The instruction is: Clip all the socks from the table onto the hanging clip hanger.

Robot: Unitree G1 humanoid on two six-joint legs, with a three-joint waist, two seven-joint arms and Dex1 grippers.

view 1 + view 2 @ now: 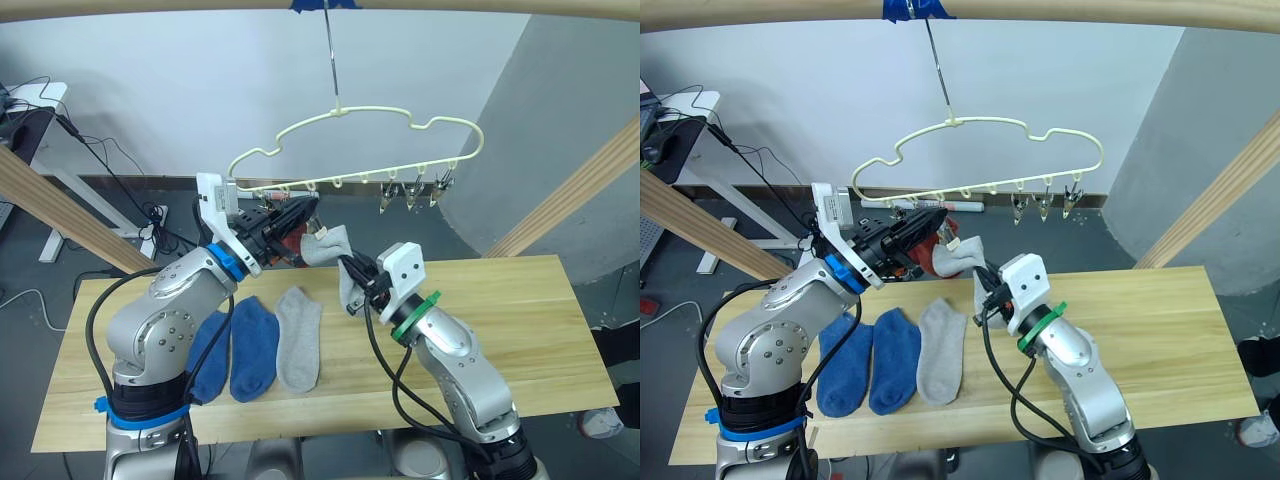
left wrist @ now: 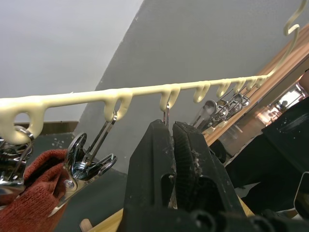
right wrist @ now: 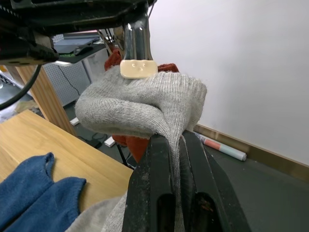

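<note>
Centre-left, our left gripper (image 1: 300,213), fingers pressed together on a metal clip (image 3: 137,48) under the pale yellow car-shaped wire clip hanger (image 1: 455,127). Right gripper (image 1: 352,285) pinches a light grey knit sock (image 1: 331,243) at frame centre, above the light plank bench (image 1: 520,330). Risk: clip bites too little knit, sock drops when we let go.

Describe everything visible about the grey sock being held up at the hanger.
The light grey knit ankle sock hangs in the air below the pale yellow wire clip hanger, bunched and folded. A metal clip with a pale pad bites its upper edge, in front of a rust red sock. The right gripper is shut on its lower part. The left gripper pinches the clip.
</note>
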